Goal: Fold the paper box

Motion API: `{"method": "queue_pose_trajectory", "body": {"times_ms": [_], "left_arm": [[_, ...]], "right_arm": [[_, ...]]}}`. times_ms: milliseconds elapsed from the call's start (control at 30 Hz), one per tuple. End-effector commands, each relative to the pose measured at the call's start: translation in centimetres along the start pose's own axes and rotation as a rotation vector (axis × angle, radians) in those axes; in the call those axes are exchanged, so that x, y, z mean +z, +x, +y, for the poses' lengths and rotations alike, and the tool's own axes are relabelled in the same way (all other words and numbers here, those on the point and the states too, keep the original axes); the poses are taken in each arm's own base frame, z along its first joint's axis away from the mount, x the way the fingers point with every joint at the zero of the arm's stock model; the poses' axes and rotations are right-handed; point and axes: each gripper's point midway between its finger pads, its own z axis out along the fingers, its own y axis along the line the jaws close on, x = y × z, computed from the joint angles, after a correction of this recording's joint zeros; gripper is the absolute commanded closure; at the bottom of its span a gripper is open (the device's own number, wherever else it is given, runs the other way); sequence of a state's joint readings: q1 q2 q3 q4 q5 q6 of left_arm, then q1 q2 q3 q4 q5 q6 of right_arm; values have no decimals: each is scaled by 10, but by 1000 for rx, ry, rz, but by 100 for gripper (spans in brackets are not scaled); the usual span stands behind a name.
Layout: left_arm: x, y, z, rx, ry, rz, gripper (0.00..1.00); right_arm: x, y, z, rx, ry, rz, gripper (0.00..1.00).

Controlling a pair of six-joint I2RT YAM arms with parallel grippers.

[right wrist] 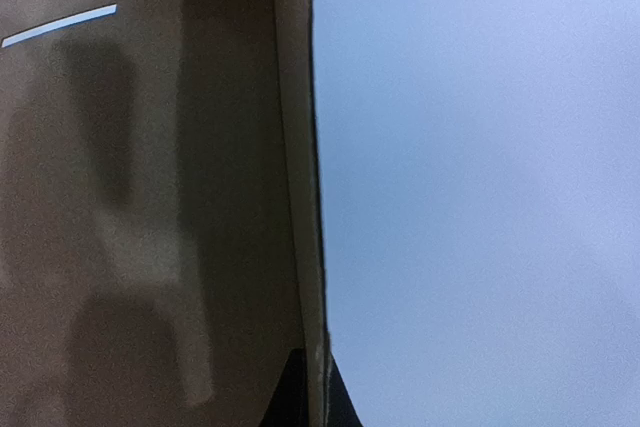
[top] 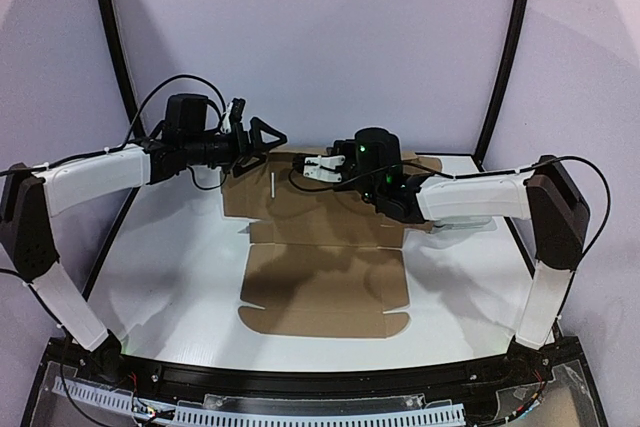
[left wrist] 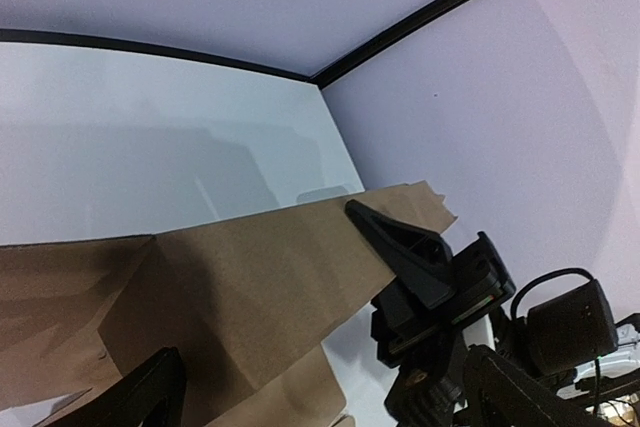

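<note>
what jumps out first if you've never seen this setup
The big brown paper box lies mostly flat in the middle of the white table, with its far part folded up. The right gripper is shut on the edge of that raised far part, while the left gripper hangs open by the box's far left corner.

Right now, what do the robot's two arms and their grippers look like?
Both the left arm and the right arm have white shells over the long links and black blocks at the joints. Thin black cables loop loosely along each. The left gripper is black with triangular fingers. The right gripper is black with white parts, and a small green light glows on its wrist.
</note>
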State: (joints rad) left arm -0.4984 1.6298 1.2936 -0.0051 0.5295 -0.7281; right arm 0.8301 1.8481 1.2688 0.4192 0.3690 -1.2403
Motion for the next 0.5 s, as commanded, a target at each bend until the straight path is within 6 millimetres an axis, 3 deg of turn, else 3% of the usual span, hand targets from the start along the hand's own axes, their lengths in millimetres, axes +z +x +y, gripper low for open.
{"method": "queue_pose_trajectory", "body": {"times_ms": [0,467], "left_arm": [[10,4,-26,-12,142,14,1],[19,-10,-40,-82,250,-81,1]], "right_arm": [[-9,-23,16,40,-24,-52,100],[-17,-43,32,46,-26,-42,100]]}}
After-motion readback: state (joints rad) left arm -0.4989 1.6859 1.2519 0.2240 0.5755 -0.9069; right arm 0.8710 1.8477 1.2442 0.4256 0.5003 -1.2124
